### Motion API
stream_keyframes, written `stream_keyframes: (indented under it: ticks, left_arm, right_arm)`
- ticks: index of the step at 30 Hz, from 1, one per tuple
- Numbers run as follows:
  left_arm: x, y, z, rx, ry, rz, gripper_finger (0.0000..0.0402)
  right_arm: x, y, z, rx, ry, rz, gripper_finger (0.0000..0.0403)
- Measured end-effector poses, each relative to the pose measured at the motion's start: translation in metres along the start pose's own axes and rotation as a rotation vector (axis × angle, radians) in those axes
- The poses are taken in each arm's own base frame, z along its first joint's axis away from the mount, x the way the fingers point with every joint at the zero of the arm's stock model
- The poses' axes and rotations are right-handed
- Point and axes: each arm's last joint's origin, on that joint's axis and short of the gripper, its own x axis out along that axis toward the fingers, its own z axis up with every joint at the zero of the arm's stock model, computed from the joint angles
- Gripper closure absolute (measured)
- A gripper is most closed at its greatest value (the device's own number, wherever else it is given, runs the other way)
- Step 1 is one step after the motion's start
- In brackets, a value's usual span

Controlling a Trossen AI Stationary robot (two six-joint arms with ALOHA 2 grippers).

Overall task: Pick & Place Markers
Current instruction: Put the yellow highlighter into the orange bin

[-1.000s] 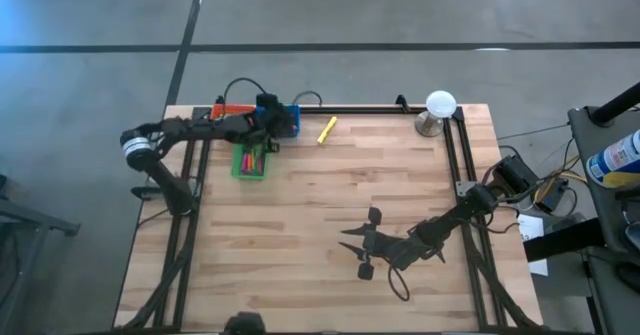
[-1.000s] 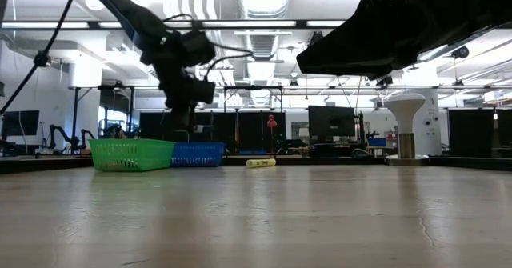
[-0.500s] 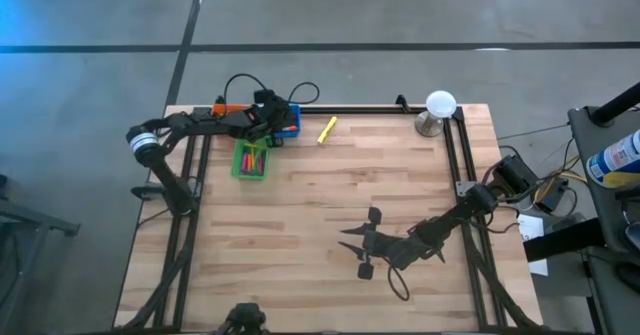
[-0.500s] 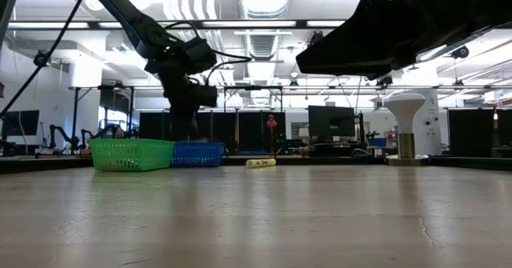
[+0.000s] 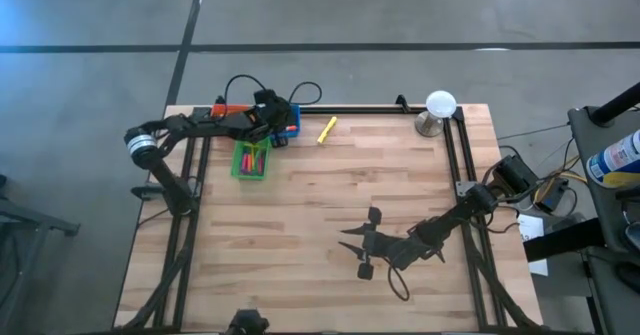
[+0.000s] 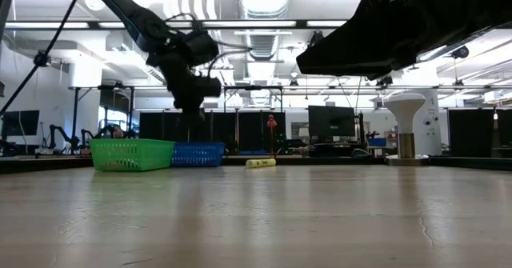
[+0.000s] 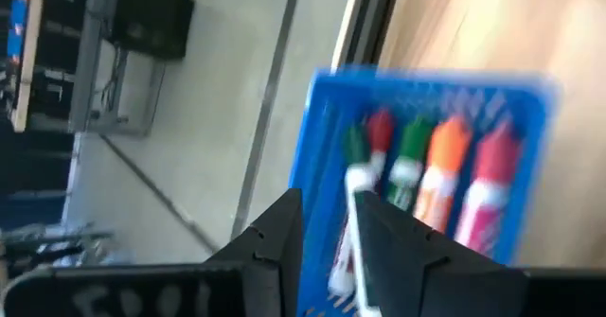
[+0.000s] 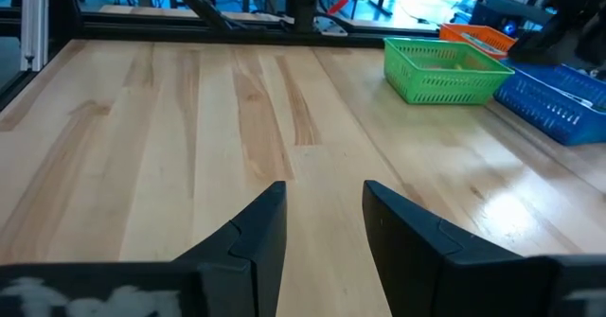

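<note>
Across the wooden desk (image 5: 320,225), the left gripper (image 5: 277,135) hovers with parted, empty fingers over the blue bin (image 7: 426,166) of markers (image 7: 445,184) at the far-left corner, so lift straight clear before fetching the yellow marker (image 5: 327,130) nearby.

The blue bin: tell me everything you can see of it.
The small blue mesh plastic bin is rectangular with latticed walls and stands upright at the table's far left edge, beside the green bin. Inside lie several markers side by side: green, red, orange and pink caps show, some with white barrels. The left gripper hangs directly above it, jaws open, with one white-barrelled marker showing between its fingers; whether that marker is gripped cannot be told.
</note>
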Motion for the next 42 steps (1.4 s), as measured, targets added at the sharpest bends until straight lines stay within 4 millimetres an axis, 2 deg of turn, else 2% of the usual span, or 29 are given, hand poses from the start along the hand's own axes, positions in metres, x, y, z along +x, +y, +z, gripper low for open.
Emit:
stream_keyframes:
  ticks: [4,10,14,18,21,24,28,30,37,42]
  left_arm:
    - [-0.024,-0.001,0.007,-0.105,-0.116,-0.058,0.0298]
    - [-0.056,-0.009,0.001,-0.353,-0.328,-0.307,0.0298]
    - [-0.068,-0.022,-0.009,-0.502,-0.441,-0.385,0.0298]
    - [-0.072,-0.036,-0.015,-0.55,-0.499,-0.417,0.0298]
    - [-0.069,-0.037,-0.01,-0.626,-0.487,-0.433,0.0299]
    - [-0.064,-0.031,0.006,-0.668,-0.461,-0.439,0.0314]
    - [-0.052,-0.028,0.032,-0.653,-0.41,-0.438,0.0377]
    - [-0.045,-0.028,0.044,-0.641,-0.374,-0.429,0.0393]
    - [-0.014,-0.031,0.081,-0.578,-0.213,-0.422,0.0395]
    - [0.01,-0.038,0.105,-0.492,-0.043,-0.443,0.0356]
  right_arm:
    - [0.001,-0.001,-0.002,0.011,0.02,-0.007,0.0266]
    - [0.011,-0.015,-0.005,0.107,0.065,-0.068,0.0266]
    - [0.017,-0.025,-0.007,0.083,0.092,-0.11,0.0271]
    - [0.017,-0.03,-0.001,0.057,0.083,-0.118,0.0288]
    - [0.014,-0.03,0.004,0.051,0.068,-0.109,0.0304]
    - [0.008,-0.026,0.009,0.053,0.054,-0.087,0.0319]
    - [-0.002,-0.02,0.011,0.044,0.066,-0.059,0.0336]
    - [-0.007,-0.016,0.009,0.046,0.08,-0.046,0.0341]
    - [-0.031,0.005,0.001,0.035,0.069,-0.055,0.0344]
    - [-0.046,0.016,-0.002,0.015,0.036,-0.066,0.0344]
